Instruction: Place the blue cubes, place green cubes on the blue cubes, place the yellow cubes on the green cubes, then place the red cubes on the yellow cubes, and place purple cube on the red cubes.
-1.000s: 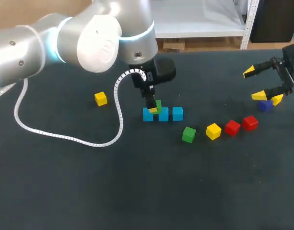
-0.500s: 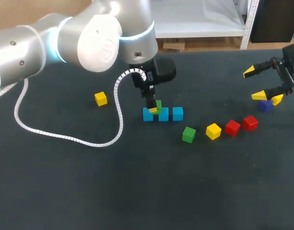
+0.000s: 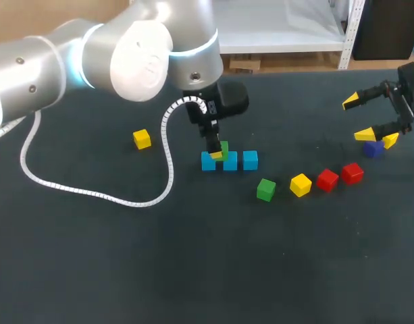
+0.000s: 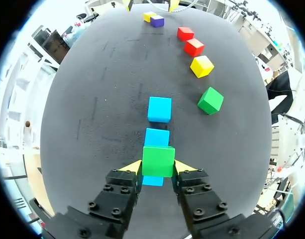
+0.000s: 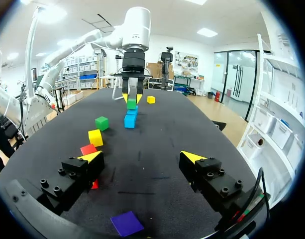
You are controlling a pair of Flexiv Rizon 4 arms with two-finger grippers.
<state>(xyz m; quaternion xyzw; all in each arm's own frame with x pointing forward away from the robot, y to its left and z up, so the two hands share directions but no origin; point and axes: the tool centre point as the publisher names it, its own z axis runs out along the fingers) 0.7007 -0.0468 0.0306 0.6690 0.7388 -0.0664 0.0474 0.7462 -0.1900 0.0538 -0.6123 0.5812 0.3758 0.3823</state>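
Head view, starting at the left: a lone yellow cube (image 3: 142, 139) lies well apart from the left gripper (image 3: 219, 151), on its outer side. A white coiled cable (image 3: 167, 145) loops down between them onto the dark table (image 3: 193, 270).

The left gripper is clamped on a held green cube (image 3: 223, 148), with one yellow-tipped finger pressed to each side. It holds this cube directly over a row of three blue cubes (image 3: 230, 162). In the left wrist view, the held green cube covers the seam between the blue cube nearest the gripper and the middle one. I cannot tell whether it rests on them. The third blue cube lies ahead of the fingers, slightly apart from the middle one.

Further right, past this gripper's inner side, a curved line of cubes runs toward the other arm. It starts with a loose green cube (image 3: 265, 190), then a middle yellow cube (image 3: 300, 184), then two red cubes (image 3: 327, 179) close together.

At the far right, the right gripper (image 3: 362, 118) has its fingers spread wide with nothing between them. The purple cube (image 3: 373, 149) lies just under it, touching a last yellow cube (image 3: 391, 140). In the right wrist view, the purple cube lies on the table under the gripper, nearer the wrist than the fingertips.
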